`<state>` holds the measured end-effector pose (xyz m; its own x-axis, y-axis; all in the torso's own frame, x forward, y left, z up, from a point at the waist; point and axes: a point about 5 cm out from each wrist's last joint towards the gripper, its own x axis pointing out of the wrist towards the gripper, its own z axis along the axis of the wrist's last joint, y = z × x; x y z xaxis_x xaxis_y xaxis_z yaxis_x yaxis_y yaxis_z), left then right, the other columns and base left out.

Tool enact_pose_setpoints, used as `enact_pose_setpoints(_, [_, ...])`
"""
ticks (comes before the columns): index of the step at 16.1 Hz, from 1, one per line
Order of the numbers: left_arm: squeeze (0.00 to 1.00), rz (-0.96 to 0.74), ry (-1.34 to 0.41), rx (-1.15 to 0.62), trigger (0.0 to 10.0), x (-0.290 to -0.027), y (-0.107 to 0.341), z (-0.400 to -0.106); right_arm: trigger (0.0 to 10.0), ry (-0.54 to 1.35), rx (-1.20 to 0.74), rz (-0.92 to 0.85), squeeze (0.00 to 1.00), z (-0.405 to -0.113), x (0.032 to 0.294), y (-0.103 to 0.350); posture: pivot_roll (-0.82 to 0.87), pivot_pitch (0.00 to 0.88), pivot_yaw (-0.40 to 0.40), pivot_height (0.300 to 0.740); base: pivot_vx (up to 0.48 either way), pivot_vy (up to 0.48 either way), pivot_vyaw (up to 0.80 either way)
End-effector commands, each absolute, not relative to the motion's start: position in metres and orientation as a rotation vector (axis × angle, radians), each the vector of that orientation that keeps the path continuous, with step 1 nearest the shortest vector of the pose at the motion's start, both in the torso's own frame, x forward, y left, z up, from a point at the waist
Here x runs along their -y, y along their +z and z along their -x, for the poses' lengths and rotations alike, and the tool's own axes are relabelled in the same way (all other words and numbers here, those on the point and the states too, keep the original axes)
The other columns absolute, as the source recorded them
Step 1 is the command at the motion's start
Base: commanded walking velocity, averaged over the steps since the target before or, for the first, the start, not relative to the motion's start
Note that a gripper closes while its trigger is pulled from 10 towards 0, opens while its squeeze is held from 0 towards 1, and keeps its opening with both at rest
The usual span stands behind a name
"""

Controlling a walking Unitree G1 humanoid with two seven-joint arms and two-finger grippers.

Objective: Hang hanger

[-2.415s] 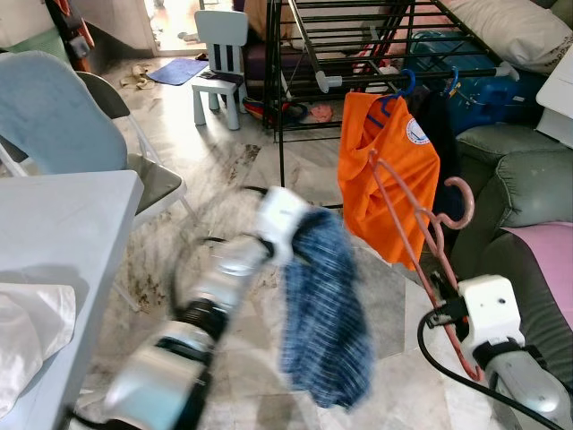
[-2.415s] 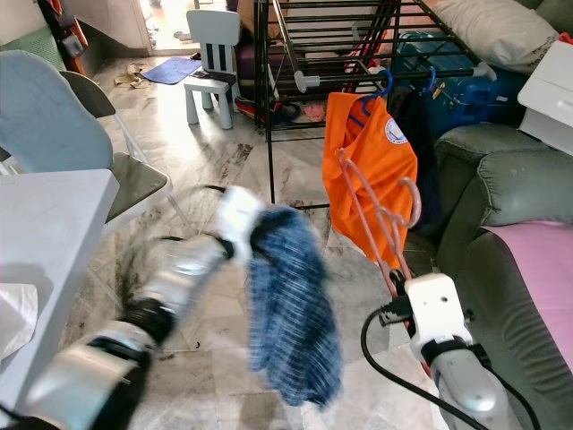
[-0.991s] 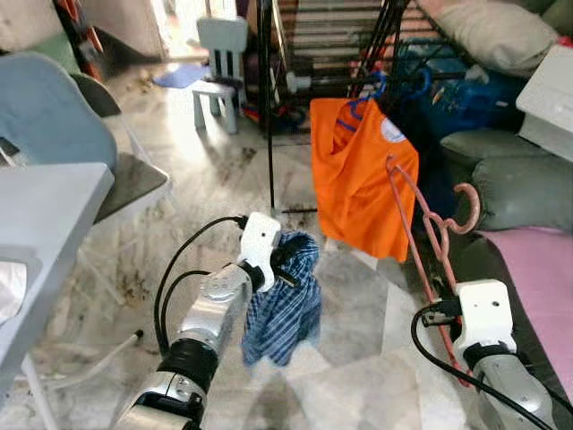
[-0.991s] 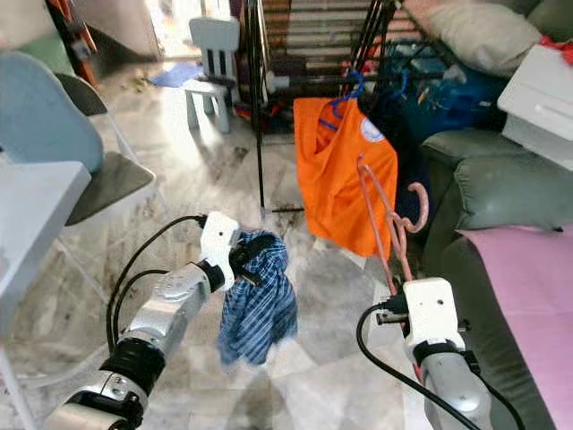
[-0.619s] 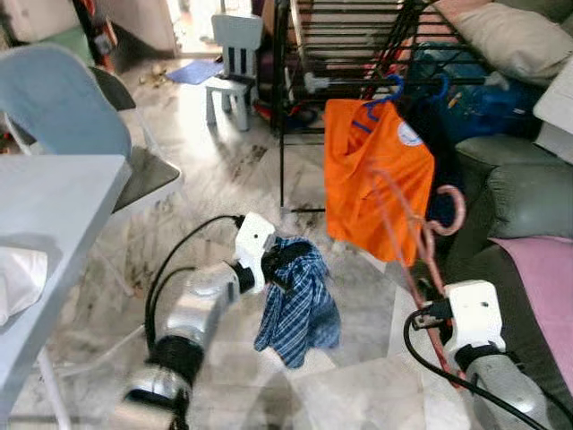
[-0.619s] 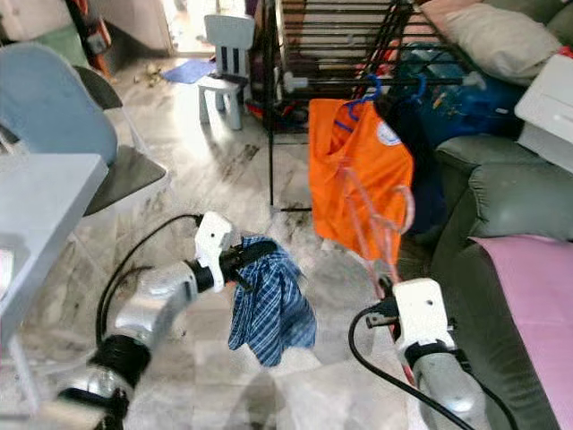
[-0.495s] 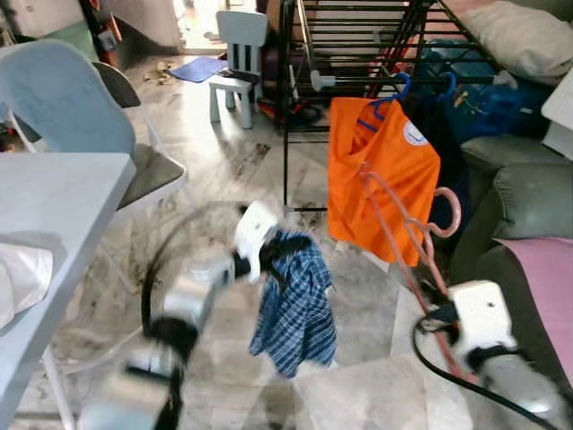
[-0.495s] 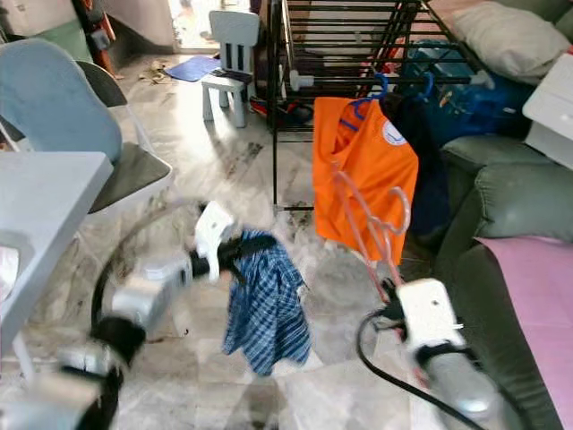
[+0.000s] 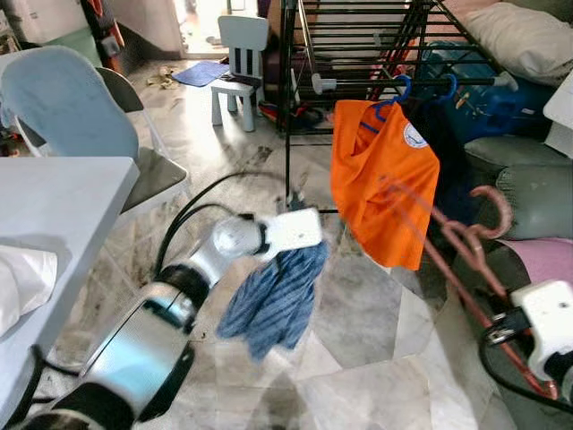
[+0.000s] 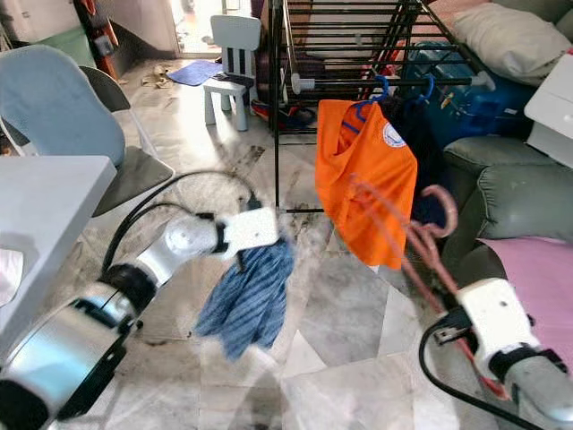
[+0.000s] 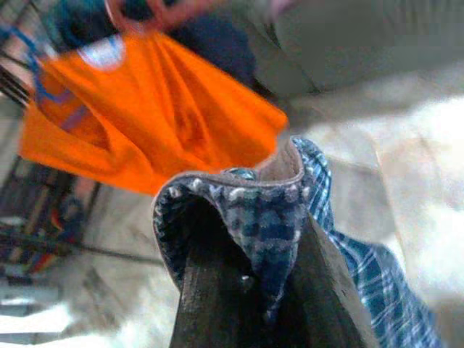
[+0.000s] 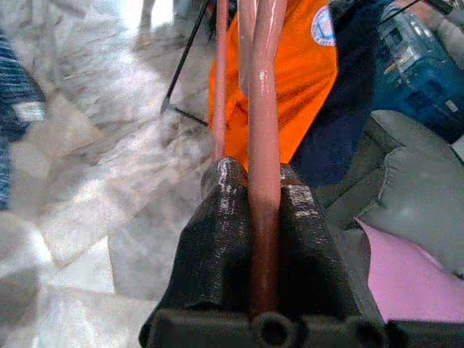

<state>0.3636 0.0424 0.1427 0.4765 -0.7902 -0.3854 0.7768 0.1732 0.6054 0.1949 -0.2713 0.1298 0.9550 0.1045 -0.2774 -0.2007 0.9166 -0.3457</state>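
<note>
Your right gripper (image 12: 262, 217) is pinched on the pink hanger (image 9: 466, 246), holding it up at the near right, its hook just right of the orange shirt (image 9: 380, 184) hanging on the black drying rack (image 9: 358, 54). Your left gripper (image 11: 250, 279) is clamped on a blue plaid cloth (image 9: 273, 300) dangling above the marble floor (image 9: 358, 358).

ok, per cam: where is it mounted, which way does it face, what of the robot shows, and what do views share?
Left eye view: head, forward-down; blue plaid cloth, pink plastic hanger, both arms.
Right eye view: same head and scene; black drying rack.
Left wrist view: along left gripper, pinching the cloth.
Right wrist view: along right gripper, clamping the hanger.
Shared: hanging orange shirt.
</note>
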Motion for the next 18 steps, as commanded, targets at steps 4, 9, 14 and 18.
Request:
enact_pose_setpoints(4, [0.0,-0.756,-1.12,0.043,10.0,-0.04,0.139,-0.36,10.0,0.085,-0.186,0.252,0.0,-0.207,0.238,0.122,-0.07,0.0,0.011,0.74,0.0,0.0,0.2])
enact_pose_setpoints(9, [0.0,-0.689,-1.099,0.037,10.0,-0.045,0.138,-0.361,10.0,-0.012,-0.166,0.113,0.0,-0.219,0.22,0.114,-0.05,0.0,0.005,0.74,0.0,0.0,-0.76])
enact_pose_setpoints(14, [0.0,-0.663,-1.146,0.046,10.0,-0.041,0.14,-0.359,10.0,-0.03,-0.17,0.122,0.0,-0.223,0.219,0.115,-0.06,0.0,0.009,0.74,0.0,0.0,-0.77])
enact_pose_setpoints(18, [0.0,-0.845,-1.076,0.098,10.0,-0.046,0.149,-0.366,10.0,0.062,-0.213,0.198,0.0,-0.214,0.223,0.114,-0.07,0.0,0.011,0.74,0.0,0.0,-0.69])
